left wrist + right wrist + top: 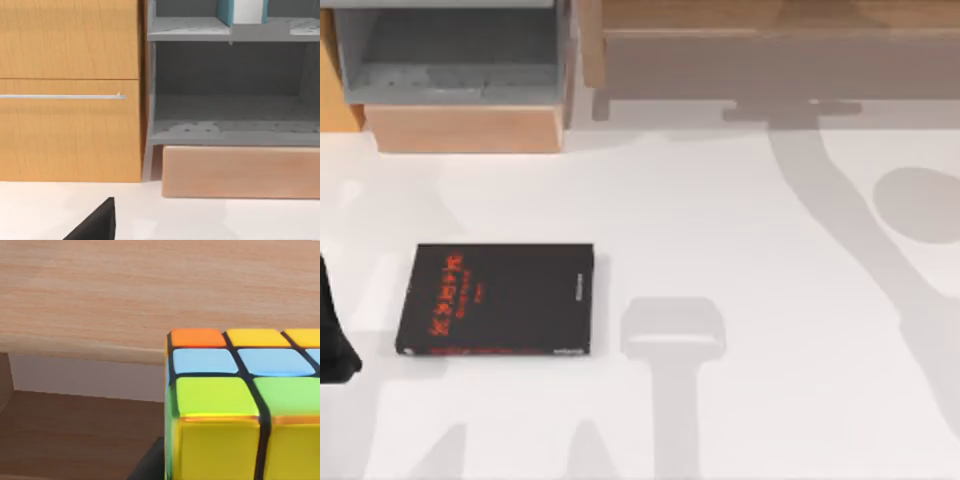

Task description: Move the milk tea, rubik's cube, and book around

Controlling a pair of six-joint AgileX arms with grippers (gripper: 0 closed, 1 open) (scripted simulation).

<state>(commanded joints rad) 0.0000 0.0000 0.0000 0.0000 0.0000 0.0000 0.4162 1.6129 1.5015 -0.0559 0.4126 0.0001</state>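
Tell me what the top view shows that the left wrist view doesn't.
Top view: the red-lettered cover of the book, and a long wooden shelf. Left wrist view: a wooden cabinet door with a silver handle, and a teal-and-white thing on an upper shelf. Both: the grey shelf compartment, the pale wood block under it, the white table.

Left arm [334, 340]: a plain matte black body at the top view's left edge, rounded and bulging toward its lower end; no markings, cables or screws could be made out. In the left wrist view, a flat black wedge [95, 224] with a straight vertical edge and a sloping top, unmarked, was probably part of that arm's gripper.
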